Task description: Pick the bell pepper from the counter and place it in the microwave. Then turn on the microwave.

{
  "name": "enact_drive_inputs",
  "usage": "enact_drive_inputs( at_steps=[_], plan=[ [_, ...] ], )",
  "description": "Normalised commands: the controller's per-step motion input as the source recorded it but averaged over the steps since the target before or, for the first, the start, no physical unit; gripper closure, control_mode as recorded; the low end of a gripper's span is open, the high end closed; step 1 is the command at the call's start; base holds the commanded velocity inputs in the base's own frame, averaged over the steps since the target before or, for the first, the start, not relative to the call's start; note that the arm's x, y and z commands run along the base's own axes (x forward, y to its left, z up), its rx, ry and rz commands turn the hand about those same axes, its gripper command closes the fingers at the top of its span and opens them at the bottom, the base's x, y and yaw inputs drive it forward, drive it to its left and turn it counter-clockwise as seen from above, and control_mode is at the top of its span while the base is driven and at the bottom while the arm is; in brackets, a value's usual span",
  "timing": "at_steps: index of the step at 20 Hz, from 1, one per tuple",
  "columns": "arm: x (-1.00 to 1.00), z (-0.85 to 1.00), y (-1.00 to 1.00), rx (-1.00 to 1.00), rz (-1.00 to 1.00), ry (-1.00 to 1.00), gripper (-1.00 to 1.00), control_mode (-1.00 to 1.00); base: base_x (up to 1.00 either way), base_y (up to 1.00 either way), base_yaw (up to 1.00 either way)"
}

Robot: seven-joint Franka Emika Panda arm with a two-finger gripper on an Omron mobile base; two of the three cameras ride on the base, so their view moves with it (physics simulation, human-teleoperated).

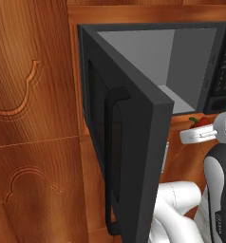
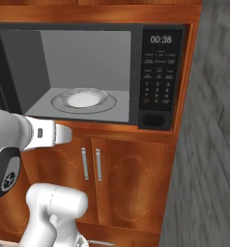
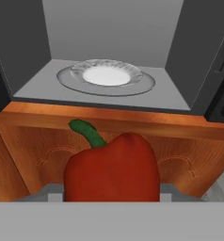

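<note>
The red bell pepper [image 3: 115, 169] with its green stem sits between my gripper's [image 3: 112, 190] fingers, which it hides. The gripper is shut on the bell pepper [image 1: 202, 121]. It hangs just in front of the open microwave [image 2: 158, 29], slightly below the level of the cavity floor. The glass turntable [image 3: 107, 76] holds a white plate in the grey cavity straight ahead. My hand [image 2: 54, 132] reaches in from the left in the right base view. The counter is out of view.
The microwave door [image 1: 134, 142] with its black bar handle [image 1: 109, 156] swings wide open to the left, close to the arm. The keypad [image 2: 158, 82] is on the right and its display reads 00:38. Wooden cabinet doors [image 2: 112, 169] sit below the microwave.
</note>
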Motion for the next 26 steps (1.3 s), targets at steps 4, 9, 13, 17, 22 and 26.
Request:
enact_drive_inputs(
  at_steps=[4, 9, 13, 17, 22, 26],
  plan=[
    [0.00, 0.00, 0.00, 0.00, 0.00, 0.00, 1.00, 1.00, 0.06, 0.00, 0.00],
    [0.00, 0.00, 0.00, 0.00, 0.00, 0.00, 1.00, 1.00, 0.02, -0.04, 0.00],
    [0.00, 0.00, -0.03, 0.00, 0.00, 0.00, 1.00, -1.00, 0.00, -0.01, 0.00],
    [0.00, 0.00, -0.01, 0.00, 0.01, -0.03, 1.00, -1.00, 0.00, 0.00, 0.00],
    [0.01, 0.00, 0.00, 0.00, 0.00, -0.06, 1.00, -1.00, 0.00, 0.00, 0.00],
    [0.11, 0.01, 0.00, 0.00, 0.00, -0.02, 1.00, -1.00, 0.00, 0.00, 0.00]
  ],
)
